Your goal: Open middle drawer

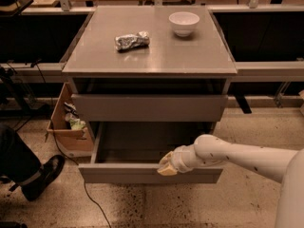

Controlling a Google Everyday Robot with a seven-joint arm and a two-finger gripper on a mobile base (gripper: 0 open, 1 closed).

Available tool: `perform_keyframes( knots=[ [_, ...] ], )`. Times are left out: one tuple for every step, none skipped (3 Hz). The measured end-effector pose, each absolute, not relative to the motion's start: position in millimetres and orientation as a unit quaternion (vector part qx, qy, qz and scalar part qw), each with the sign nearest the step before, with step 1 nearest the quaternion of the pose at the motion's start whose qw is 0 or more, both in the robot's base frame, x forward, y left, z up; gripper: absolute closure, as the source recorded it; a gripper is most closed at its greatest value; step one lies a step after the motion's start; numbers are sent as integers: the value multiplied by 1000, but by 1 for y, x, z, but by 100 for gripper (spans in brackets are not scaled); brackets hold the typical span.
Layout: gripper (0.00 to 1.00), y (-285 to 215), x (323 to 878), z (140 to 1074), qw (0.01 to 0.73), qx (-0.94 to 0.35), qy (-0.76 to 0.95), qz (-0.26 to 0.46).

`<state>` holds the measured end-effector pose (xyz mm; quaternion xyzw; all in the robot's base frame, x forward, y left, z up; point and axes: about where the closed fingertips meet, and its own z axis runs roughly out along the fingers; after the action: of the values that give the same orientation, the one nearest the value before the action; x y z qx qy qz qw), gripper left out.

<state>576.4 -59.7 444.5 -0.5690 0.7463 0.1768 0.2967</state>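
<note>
The middle drawer (142,174) is the wide grey drawer pulled far out of the cabinet toward the camera, and its grey inside (142,144) shows. My gripper (165,167) reaches in from the right on a white arm (237,156). Its yellowish fingers are opening at the top rim of the drawer's front, right of its middle. Above it, another grey drawer front (147,107) stands nearly closed. Any drawer front below the open one is hidden.
On the cabinet top (190,56) lie a crumpled foil bag (131,41) and a white bowl (184,23). A cardboard box (66,122) with trash stands left of the cabinet. A person's shoe (40,177) and a cable (90,198) lie on the floor at the left.
</note>
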Motion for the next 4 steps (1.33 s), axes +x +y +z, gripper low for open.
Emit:
perform_keyframes(
  knots=[
    [23, -60, 576, 445, 297, -569, 746, 177],
    [1, -72, 562, 459, 277, -582, 748, 155],
    [0, -84, 559, 478, 264, -589, 752, 132],
    [26, -92, 581, 492, 269, -587, 755, 119]
  ],
)
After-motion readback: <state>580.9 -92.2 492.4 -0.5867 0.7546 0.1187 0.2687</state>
